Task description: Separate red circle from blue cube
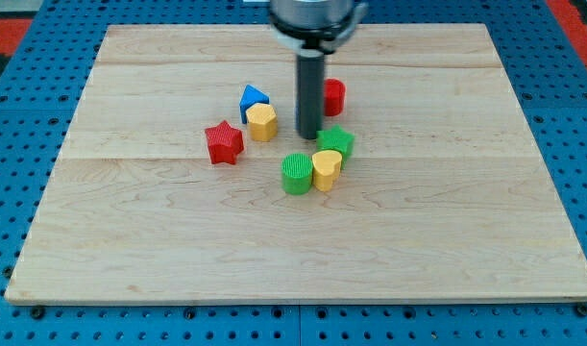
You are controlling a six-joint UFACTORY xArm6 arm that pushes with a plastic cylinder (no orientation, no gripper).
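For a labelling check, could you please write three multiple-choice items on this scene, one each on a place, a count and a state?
1. Where is my tip relative to the red circle?
A. at the view's left of it
B. at the view's right of it
C. on top of it

2. How many green blocks are there?
A. one
B. two
C. three

3. The yellow heart and the green cylinder are
A. touching
B. far apart
C. stacked

Answers: 1 A, the rod stands left of the circle; 2 B, the cylinder and a green block behind; 3 A, their sides meet.
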